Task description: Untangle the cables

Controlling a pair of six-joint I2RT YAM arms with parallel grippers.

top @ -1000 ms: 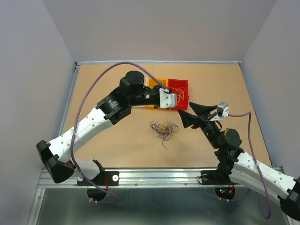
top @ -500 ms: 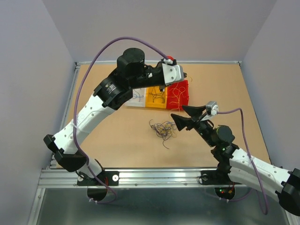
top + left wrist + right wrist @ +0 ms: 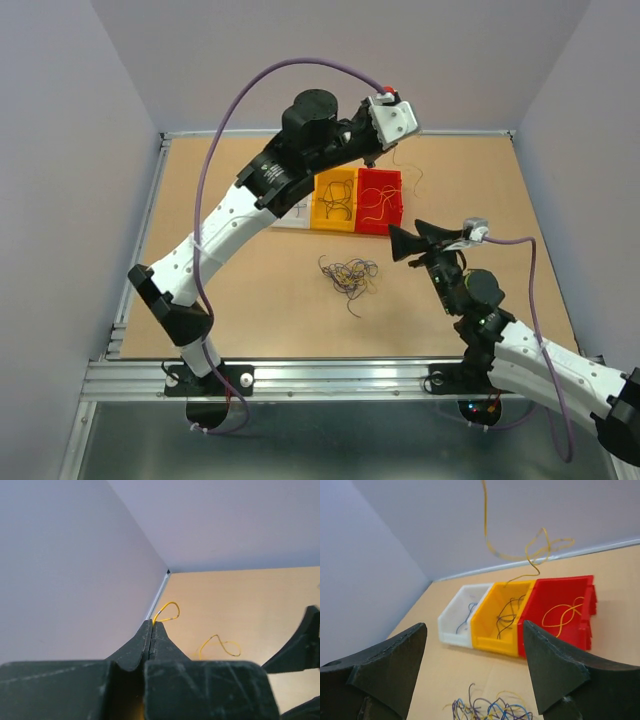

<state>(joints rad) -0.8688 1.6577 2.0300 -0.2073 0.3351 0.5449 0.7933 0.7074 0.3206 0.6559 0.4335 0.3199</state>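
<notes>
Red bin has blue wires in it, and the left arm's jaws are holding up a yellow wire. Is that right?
No, the colour is wrong. The right wrist view shows the red bin has yellow wires in it, not blue, and the left arm's jaws are holding up a yellow wire.

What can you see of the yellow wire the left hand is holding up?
The yellow wire is hair-thin and curly, probably plastic-coated. One end is pinched in the shut left hand, held high; the rest hangs free in loose loops. Its lower end dangles near the red bin, by its far rim; whether it touches there I cannot tell. No other contact shows.
</notes>
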